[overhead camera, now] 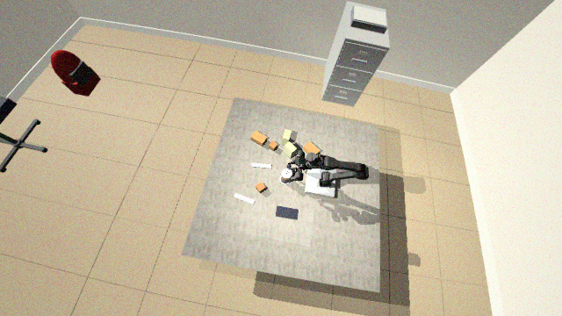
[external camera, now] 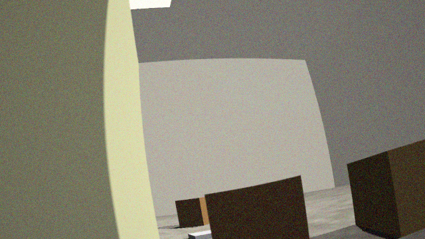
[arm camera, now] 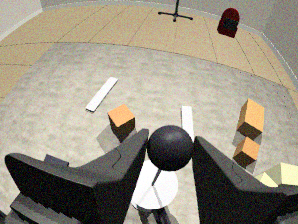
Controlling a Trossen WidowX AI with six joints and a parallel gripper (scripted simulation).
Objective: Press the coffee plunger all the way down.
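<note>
End effector: two dark fingers pinching the black plunger knob at centre of the wrist view. Below it, thin rod and white lid of the coffee press, lower centre, standing on the grey counter. Risk, judged: an off-axis push would tilt or slide the press; the round knob may slip from the grip. Nearby: orange block upper left, white strip beyond, orange blocks right.
</note>
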